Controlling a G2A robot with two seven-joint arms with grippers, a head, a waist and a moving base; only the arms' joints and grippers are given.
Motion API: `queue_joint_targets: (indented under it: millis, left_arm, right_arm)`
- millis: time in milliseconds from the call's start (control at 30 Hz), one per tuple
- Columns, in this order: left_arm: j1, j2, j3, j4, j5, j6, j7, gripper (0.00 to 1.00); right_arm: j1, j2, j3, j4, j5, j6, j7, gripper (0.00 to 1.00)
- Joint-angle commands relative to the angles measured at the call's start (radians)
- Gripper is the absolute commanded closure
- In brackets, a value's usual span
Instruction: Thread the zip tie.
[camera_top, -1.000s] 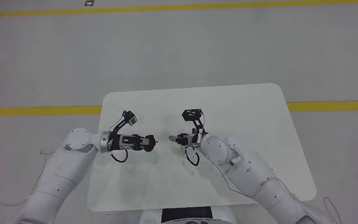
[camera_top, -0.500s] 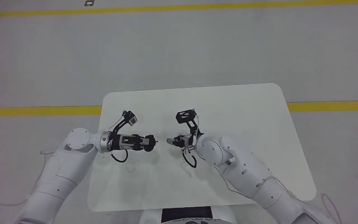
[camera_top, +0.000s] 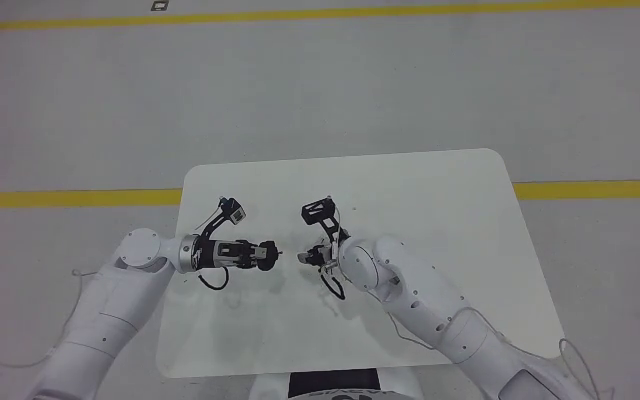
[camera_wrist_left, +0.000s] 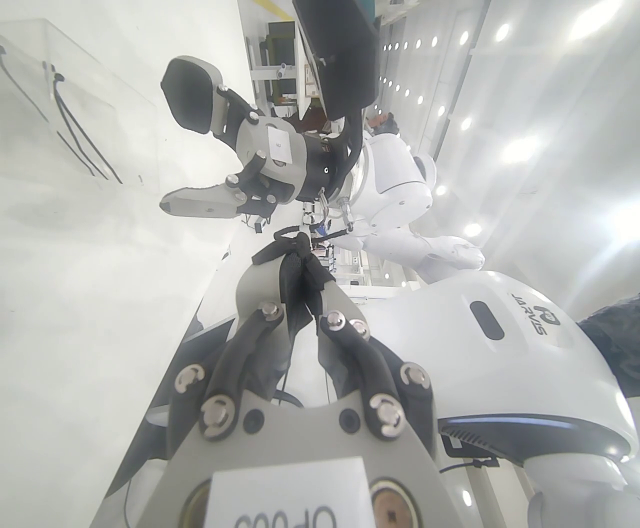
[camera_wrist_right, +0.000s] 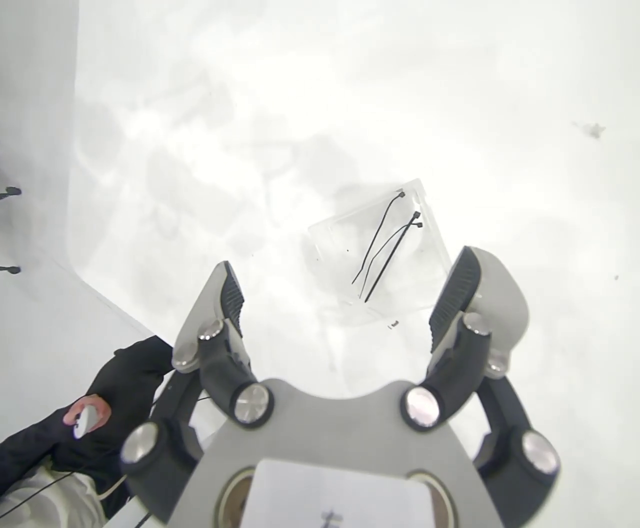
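My left gripper hovers over the table's left half, pointing right. It is shut on a black zip tie, whose bent end sticks out past the fingertips. My right gripper faces it from the right, a short gap away, and is open with nothing between its fingers. In the right wrist view my right gripper stands wide open above the table. Spare black zip ties lie in a clear tray below it.
The white table has rounded corners, and its right half is bare. The clear tray with the spare ties lies flat on the table beyond the right gripper's fingers.
The right arm has shifted left, bringing its open gripper closer to the left gripper's tip, and its wrist has turned. The left arm has stayed still with the zip tie.
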Motion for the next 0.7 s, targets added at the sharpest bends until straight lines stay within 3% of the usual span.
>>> queue_joint_targets:
  millis: [0, 233, 433, 667]
  left_arm:
    - [0.0, 0.0, 0.0, 0.0, 0.0, 0.0, 0.0, 1.0]
    - [0.0, 0.0, 0.0, 0.0, 0.0, 0.0, 0.0, 1.0]
    - [0.0, 0.0, 0.0, 0.0, 0.0, 0.0, 0.0, 1.0]
    - [0.0, 0.0, 0.0, 0.0, 0.0, 0.0, 0.0, 1.0]
  right_arm:
    - [0.0, 0.0, -0.001, 0.0, 0.001, 0.0, 0.0, 0.0]
    - [-0.009, -0.002, -0.016, 0.005, -0.012, -0.02, -0.022, 0.0]
    - [0.013, -0.021, -0.04, 0.026, -0.028, 0.0, -0.003, 0.0]
    - [0.013, -0.021, -0.04, 0.026, -0.028, 0.0, -0.003, 0.0]
